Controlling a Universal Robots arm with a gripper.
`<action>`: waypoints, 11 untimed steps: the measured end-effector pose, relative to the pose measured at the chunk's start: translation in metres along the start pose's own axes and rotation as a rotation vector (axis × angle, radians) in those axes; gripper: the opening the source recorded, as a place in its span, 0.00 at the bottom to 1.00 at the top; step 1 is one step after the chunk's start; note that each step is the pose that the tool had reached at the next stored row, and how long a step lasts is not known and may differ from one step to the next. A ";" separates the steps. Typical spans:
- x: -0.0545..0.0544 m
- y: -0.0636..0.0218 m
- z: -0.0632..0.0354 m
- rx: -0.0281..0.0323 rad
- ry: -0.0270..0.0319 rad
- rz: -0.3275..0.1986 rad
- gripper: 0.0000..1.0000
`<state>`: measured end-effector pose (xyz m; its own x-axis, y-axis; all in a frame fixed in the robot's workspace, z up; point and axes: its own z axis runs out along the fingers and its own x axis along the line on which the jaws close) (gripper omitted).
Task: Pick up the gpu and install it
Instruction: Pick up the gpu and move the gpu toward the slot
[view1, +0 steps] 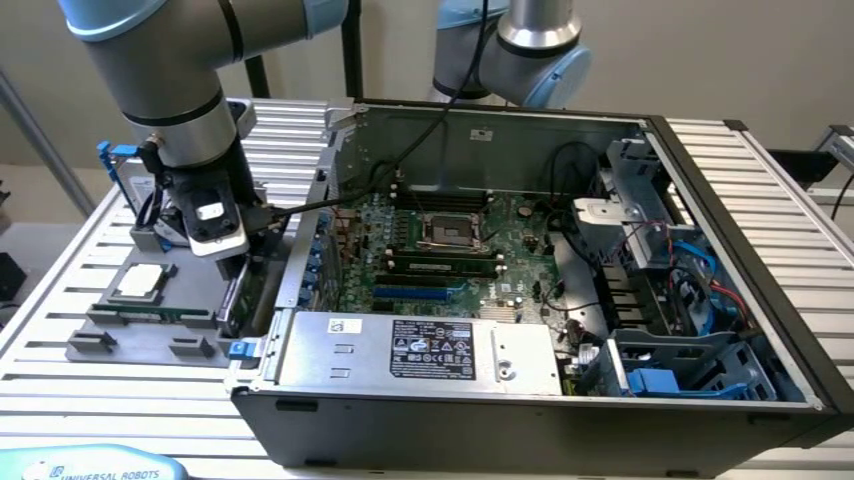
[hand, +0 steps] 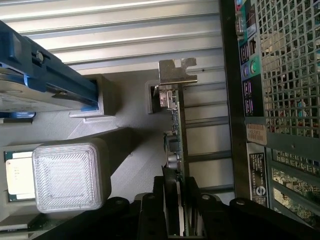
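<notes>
The gripper's (hand: 181, 186) fingers (hand: 169, 197) are closed narrowly on the gpu (hand: 178, 125), which is clamped edge-on between them and seated in the grey holder (hand: 125, 145). Beyond them its silver bracket (hand: 177, 70) is slotted; snagging or tilt is judged possible, the grip being at one end.

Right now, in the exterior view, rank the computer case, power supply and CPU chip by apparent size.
1. computer case, largest
2. power supply
3. CPU chip, smallest
No two look alike in size.

gpu (hand: 178, 127) on edge in tray (view1: 134, 345), just beside computer case (view1: 441, 415), chip (view1: 140, 283) alongside
</notes>
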<state>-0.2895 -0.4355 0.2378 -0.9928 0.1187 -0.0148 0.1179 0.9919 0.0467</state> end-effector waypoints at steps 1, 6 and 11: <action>0.000 0.0000 0.0000 0.0000 -0.0003 0.000 0.28; 0.000 0.0001 0.0000 -0.0001 -0.0003 0.000 0.27; 0.000 0.0000 0.0001 -0.0001 -0.0004 0.000 0.27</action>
<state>-0.2895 -0.4355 0.2377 -0.9928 0.1187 -0.0152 0.1179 0.9919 0.0468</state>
